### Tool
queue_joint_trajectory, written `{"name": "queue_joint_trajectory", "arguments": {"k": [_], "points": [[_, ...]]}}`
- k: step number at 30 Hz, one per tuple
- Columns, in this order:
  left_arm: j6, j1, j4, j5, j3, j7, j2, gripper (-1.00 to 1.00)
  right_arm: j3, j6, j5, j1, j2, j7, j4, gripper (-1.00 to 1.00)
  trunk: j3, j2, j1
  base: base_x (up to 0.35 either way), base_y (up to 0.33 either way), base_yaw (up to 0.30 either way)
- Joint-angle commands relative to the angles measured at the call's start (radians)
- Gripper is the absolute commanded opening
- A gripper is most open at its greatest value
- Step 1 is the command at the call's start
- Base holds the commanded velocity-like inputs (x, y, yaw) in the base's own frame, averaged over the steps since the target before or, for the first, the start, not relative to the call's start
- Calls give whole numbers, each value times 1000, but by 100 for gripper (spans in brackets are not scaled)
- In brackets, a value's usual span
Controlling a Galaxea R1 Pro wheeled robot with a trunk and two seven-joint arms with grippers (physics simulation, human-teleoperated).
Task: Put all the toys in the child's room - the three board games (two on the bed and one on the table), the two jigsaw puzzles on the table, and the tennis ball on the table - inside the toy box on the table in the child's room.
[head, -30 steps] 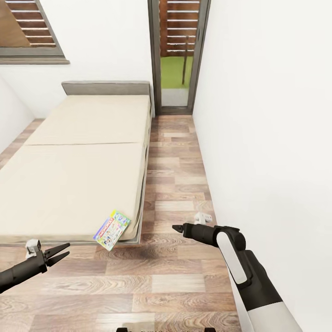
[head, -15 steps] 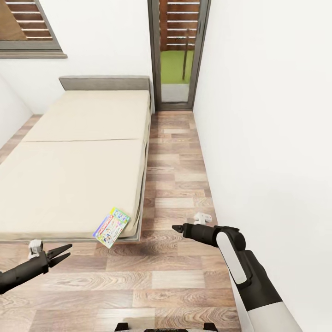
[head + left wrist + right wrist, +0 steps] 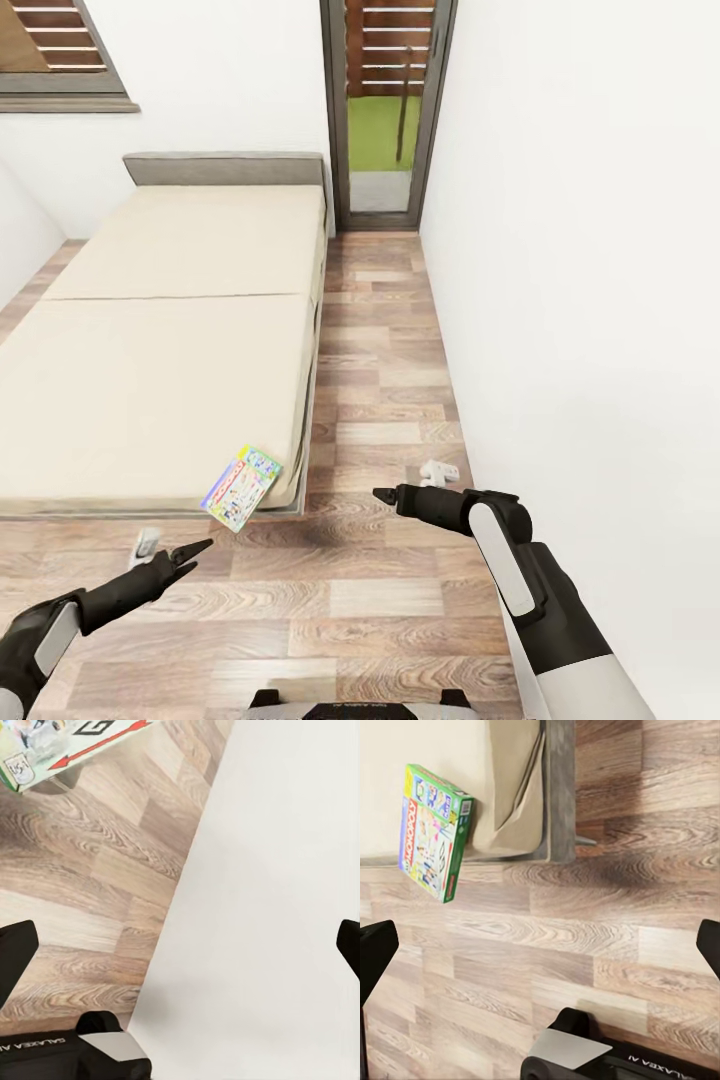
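Left gripper (image 3: 190, 553) had swung inward toward the board game (image 3: 240, 487) at its one o'clock, jaws released, empty; right gripper (image 3: 385, 494) likewise released.

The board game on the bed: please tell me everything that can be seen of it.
The board game is a flat rectangular box, apparently cardboard, with a green rim and a colourful printed lid showing red lettering and cartoon pictures. It is closed. It lies face up at the near corner of the beige bed, turned at an angle, and one corner sticks out past the mattress edge over the wooden floor. Only the bed touches it; the left end effector is just short of it, not touching.
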Motion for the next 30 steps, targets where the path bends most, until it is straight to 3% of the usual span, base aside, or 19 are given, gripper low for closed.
{"name": "queue_joint_trajectory", "arguments": {"k": [1,7,13,23,30], "points": [[3,-6,0,3,1,8,-20,100,-1,4,4,0,0,4,-1,100,-2,-1,0,0,0,0],[-12,-46,0,1,0,23,-64,100,-3,4,3,0,-1,4,-4,100,-12,-1,0,0,0,0],[-19,-54,0,0,2,25,-69,100,0,4,5,0,0,4,-3,100,-22,-1,0,0,0,0],[-16,-57,0,3,6,10,-61,100,1,4,4,0,0,4,-6,100,-38,-1,0,0,0,0],[-14,-58,0,6,7,5,-22,100,-5,4,4,0,-3,5,-9,100,-50,-1,0,0,0,0]]}}
